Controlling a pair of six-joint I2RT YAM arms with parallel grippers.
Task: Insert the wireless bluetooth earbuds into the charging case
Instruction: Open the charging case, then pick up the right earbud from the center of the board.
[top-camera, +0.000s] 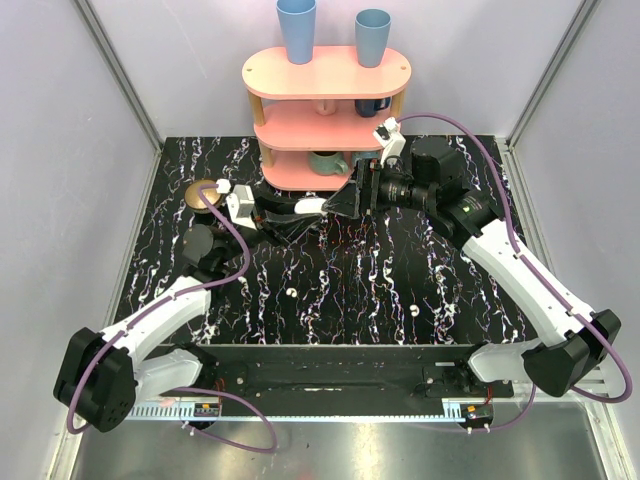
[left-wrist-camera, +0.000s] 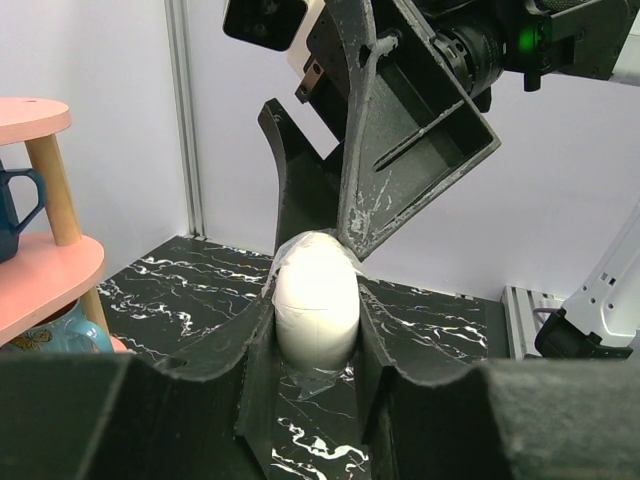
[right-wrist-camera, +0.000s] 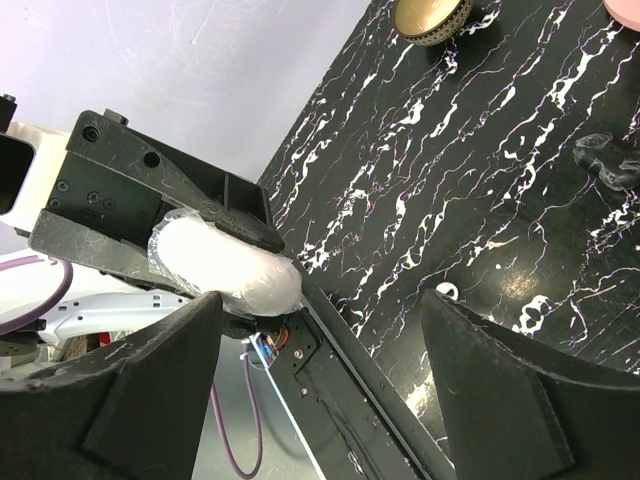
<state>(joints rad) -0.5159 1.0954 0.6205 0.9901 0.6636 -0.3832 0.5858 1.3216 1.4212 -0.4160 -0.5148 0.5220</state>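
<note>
The charging case (left-wrist-camera: 317, 295), a smooth white oval wrapped in clear film, is held above the marble table with my left gripper (left-wrist-camera: 317, 325) shut on its sides. In the top view the case (top-camera: 311, 205) sits between the two grippers near the shelf. My right gripper (right-wrist-camera: 320, 310) is open, its jaws wide apart, and the case (right-wrist-camera: 225, 265) lies just by its left finger. One right finger (left-wrist-camera: 400, 140) reaches down to the top of the case; I cannot tell if it touches. Two small white earbuds (top-camera: 291, 293) (top-camera: 413, 311) lie loose on the table; one earbud (right-wrist-camera: 447, 291) shows below the right gripper.
A pink three-tier shelf (top-camera: 330, 110) with blue cups and mugs stands at the back, close behind both grippers. A gold dish (top-camera: 205, 193) lies at the left and a dark crumpled object (top-camera: 198, 245) near the middle of the table. Walls and metal posts close in the table.
</note>
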